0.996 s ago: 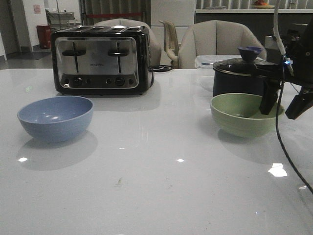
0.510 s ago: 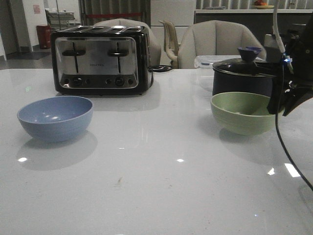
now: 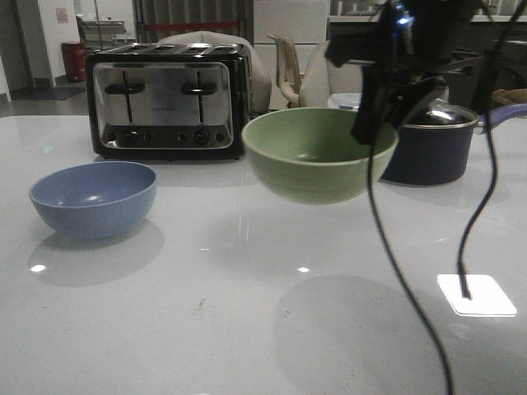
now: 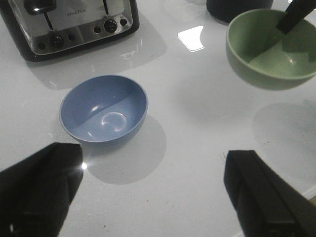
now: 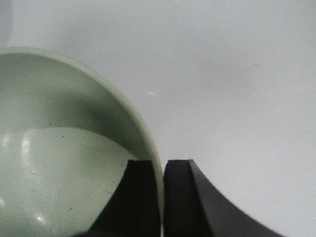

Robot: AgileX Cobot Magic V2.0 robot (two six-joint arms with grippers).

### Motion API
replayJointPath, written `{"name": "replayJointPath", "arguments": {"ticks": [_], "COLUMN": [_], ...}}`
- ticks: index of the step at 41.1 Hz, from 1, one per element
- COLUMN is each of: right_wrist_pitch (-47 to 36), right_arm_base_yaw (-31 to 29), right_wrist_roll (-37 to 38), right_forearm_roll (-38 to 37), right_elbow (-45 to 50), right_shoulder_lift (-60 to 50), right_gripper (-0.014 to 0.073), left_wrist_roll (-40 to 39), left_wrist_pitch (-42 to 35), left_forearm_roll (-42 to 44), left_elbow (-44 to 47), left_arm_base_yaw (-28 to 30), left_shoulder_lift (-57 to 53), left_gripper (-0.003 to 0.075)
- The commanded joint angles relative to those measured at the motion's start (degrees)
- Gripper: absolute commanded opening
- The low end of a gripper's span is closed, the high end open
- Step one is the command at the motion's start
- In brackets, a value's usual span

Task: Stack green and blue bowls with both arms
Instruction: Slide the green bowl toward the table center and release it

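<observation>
Lifted off the desk (image 3: 247, 329) since a second ago, the green bowl (image 3: 317, 156), rim pinched by the right end effector (image 5: 162, 197), travels toward the blue bowl (image 3: 93, 197).

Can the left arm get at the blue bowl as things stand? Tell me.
Probably yes. The left gripper hangs open just short of the blue bowl, with only bare table between them. The green bowl is held off to the side in the right gripper.

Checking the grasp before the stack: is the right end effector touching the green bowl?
Touching. The right wrist view shows the right end effector clamped on the green bowl's rim.
</observation>
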Motion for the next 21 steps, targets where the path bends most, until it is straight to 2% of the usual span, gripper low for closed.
{"name": "replayJointPath", "arguments": {"ticks": [1, 8, 17, 19, 21], "right_wrist_pitch": [-2.9, -4.76, -5.25, -5.54, -5.94], "right_arm_base_yaw": [4.65, 8.24, 8.66, 8.66, 8.66], "right_wrist_roll": [0.98, 2.69, 2.69, 2.69, 2.69], "right_forearm_roll": [-1.36, -1.61, -1.59, -1.73, -1.73], "right_elbow": [-1.84, -1.84, -1.84, -1.84, -1.84], "right_shoulder_lift": [-1.17, 2.96, 6.54, 6.55, 6.41], "right_gripper": [0.0085, 0.0085, 0.0092, 0.0113, 0.0169], "left_wrist_roll": [-0.06, -0.06, -0.06, -0.06, -0.06], "left_wrist_pitch": [-4.44, -4.44, -4.44, -4.44, -4.44], "left_forearm_roll": [-0.9, -0.9, -0.9, -0.9, -0.9], "left_elbow": [-1.53, -1.53, -1.53, -1.53, -1.53], "left_arm_base_yaw": [-0.56, -0.56, -0.56, -0.56, -0.56], "left_shoulder_lift": [0.08, 0.08, 0.08, 0.08, 0.08], "left_gripper": [0.0634, 0.0634, 0.0634, 0.0634, 0.0634]}}
